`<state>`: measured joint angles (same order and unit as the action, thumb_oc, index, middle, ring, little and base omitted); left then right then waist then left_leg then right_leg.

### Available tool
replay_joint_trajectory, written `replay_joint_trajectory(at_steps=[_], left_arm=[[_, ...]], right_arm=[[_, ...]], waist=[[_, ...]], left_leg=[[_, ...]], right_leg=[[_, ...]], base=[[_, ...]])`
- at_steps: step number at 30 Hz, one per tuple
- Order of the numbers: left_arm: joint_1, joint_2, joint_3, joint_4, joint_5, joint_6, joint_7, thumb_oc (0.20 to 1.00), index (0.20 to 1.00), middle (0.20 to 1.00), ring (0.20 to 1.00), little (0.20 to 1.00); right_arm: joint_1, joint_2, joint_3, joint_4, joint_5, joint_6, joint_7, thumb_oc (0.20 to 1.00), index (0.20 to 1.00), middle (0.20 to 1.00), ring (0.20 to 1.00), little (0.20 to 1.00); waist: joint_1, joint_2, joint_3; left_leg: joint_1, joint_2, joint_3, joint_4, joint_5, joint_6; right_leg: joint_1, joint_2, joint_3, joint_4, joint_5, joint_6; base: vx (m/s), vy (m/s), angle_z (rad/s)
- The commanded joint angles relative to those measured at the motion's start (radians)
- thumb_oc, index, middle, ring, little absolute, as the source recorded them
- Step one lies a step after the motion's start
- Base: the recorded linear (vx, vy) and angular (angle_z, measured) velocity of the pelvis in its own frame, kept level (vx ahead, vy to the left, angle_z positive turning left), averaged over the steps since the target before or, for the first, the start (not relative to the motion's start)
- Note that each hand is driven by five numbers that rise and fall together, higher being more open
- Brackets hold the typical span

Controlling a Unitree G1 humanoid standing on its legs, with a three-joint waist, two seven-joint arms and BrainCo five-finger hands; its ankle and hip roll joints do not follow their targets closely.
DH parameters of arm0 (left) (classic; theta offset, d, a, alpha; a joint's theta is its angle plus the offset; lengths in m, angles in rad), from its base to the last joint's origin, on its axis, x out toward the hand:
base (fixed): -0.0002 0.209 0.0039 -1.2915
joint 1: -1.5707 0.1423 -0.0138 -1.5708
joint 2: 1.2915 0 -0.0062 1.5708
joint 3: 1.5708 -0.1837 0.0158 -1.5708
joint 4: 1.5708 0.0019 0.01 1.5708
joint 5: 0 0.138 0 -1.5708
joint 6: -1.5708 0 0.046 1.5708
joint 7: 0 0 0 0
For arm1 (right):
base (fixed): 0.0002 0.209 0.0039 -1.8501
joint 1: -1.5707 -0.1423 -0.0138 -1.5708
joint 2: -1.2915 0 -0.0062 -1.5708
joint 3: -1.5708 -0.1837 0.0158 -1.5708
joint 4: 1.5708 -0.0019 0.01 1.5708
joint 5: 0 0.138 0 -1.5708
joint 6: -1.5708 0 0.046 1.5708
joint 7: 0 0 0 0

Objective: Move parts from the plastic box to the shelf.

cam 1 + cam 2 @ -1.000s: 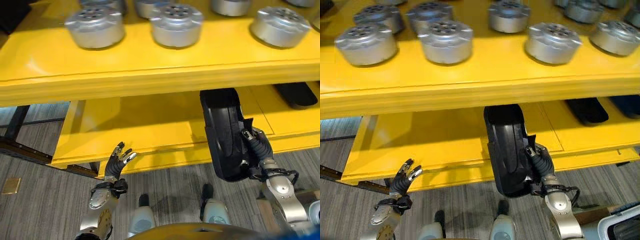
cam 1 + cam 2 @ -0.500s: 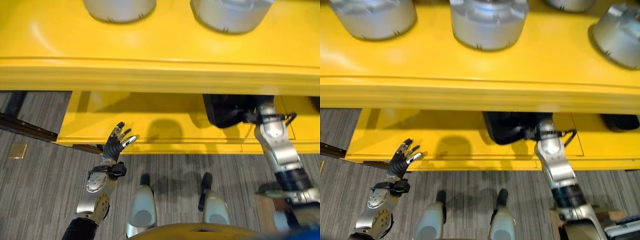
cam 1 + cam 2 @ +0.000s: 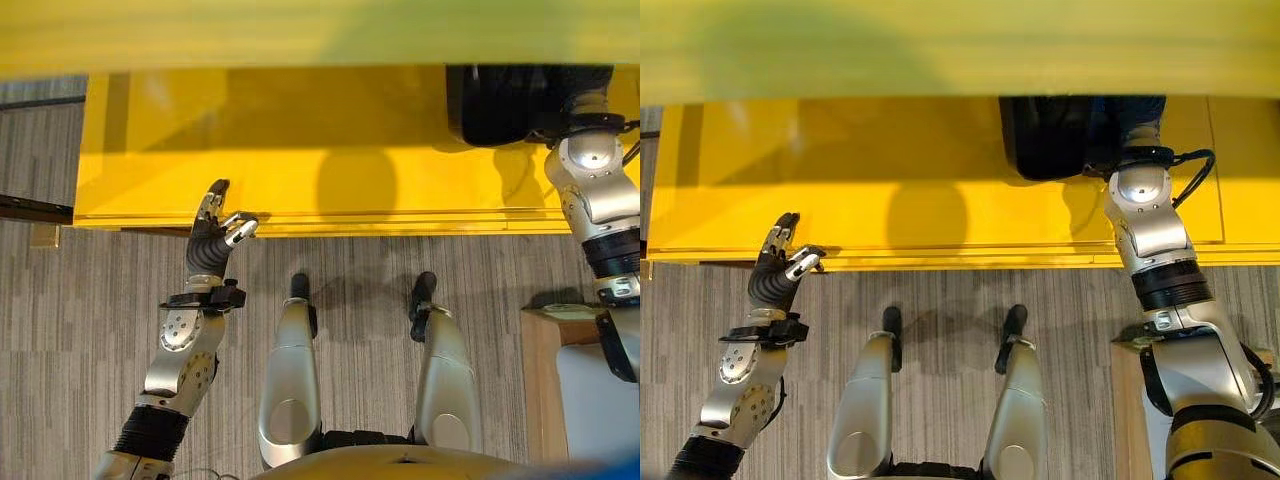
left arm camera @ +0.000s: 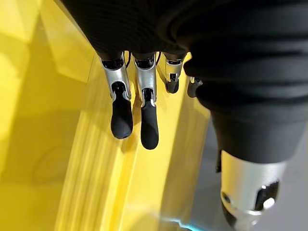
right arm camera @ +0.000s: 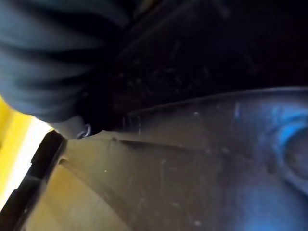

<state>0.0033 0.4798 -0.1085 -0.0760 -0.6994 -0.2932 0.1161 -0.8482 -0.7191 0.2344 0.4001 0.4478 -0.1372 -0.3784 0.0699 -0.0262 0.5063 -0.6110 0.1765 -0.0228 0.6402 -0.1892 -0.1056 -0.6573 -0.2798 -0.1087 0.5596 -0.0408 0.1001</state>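
Right hand point(image 3: 1137, 158) was shoved against the black part point(image 3: 1055, 135) to seat it on the yellow shelf point(image 3: 900, 215), fingers hidden so can't tell, while left hand point(image 3: 775, 270) hung loosely open.

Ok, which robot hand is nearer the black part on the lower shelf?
Right. The right robot hand is up against the black part, its fingers hidden. The left robot hand is open at the lower shelf front edge, far over on the robot's left.
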Motion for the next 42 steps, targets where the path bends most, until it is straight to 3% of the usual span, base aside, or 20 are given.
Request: replay_joint_trajectory(at_steps=[1, 10, 15, 18, 24, 42], left_arm=[[0.070, 0.006, -0.073, 0.012, -0.015, 0.053, -0.001, 1.000, 1.000, 1.000, 1.000, 1.000], [0.063, 0.023, -0.094, 0.003, -0.043, 0.040, 0.010, 1.000, 1.000, 1.000, 1.000, 1.000], [0.053, 0.036, -0.117, 0.011, -0.052, 0.034, 0.009, 1.000, 1.000, 1.000, 1.000, 1.000], [0.046, 0.056, -0.142, 0.012, -0.073, 0.026, -0.002, 1.000, 1.000, 1.000, 1.000, 1.000], [0.029, 0.070, -0.163, 0.016, -0.079, 0.020, -0.011, 1.000, 1.000, 1.000, 1.000, 1.000], [-0.008, 0.067, -0.177, 0.031, -0.073, 0.010, 0.004, 1.000, 1.000, 1.000, 1.000, 1.000]], right_arm=[[-0.041, -0.043, -0.077, -0.035, 0.014, -0.061, -0.038, 0.200, 0.200, 0.200, 0.200, 0.200], [-0.205, -0.130, 0.006, 0.172, 0.061, -0.061, -0.040, 0.200, 0.200, 0.200, 0.200, 0.200], [-0.340, -0.155, 0.106, 0.329, 0.062, -0.045, -0.023, 0.200, 0.200, 0.200, 0.200, 0.200], [-0.503, -0.159, 0.230, 0.545, 0.090, -0.023, 0.022, 0.200, 0.200, 0.200, 0.200, 0.200], [-0.631, -0.163, 0.328, 0.742, 0.087, -0.003, 0.055, 0.200, 0.200, 0.200, 0.200, 0.200], [-0.652, -0.140, 0.355, 0.899, 0.041, 0.029, 0.059, 0.200, 0.200, 0.200, 0.200, 0.200]], waist=[[-0.014, -0.009, -0.062], [-0.005, -0.003, -0.074], [0.000, 0.003, -0.075], [0.011, 0.009, -0.079], [0.024, 0.016, -0.088], [0.032, 0.022, -0.079]], left_leg=[[-0.053, 0.010, -0.065, 0.047, -0.022, -0.008], [-0.175, 0.003, -0.091, 0.142, -0.050, -0.006], [-0.198, 0.001, -0.093, 0.170, -0.062, -0.006], [-0.207, -0.001, -0.094, 0.174, -0.064, -0.009], [-0.212, -0.004, -0.095, 0.159, -0.055, -0.013], [-0.219, -0.019, -0.095, 0.146, -0.044, -0.015]], right_leg=[[0.039, -0.035, 0.027, 0.163, -0.157, 0.026], [-0.089, -0.035, 0.041, 0.270, -0.201, 0.012], [-0.123, -0.032, 0.052, 0.300, -0.216, 0.008], [-0.137, -0.030, 0.052, 0.308, -0.220, 0.007], [-0.139, -0.030, 0.049, 0.299, -0.223, 0.008], [-0.133, -0.036, 0.043, 0.287, -0.218, 0.004]], base=[[-0.01, -0.036, 0.00], [-0.02, -0.007, 0.01], [-0.01, 0.006, -0.02], [-0.01, 0.005, -0.02], [0.01, -0.008, 0.02], [0.00, 0.000, 0.01]])
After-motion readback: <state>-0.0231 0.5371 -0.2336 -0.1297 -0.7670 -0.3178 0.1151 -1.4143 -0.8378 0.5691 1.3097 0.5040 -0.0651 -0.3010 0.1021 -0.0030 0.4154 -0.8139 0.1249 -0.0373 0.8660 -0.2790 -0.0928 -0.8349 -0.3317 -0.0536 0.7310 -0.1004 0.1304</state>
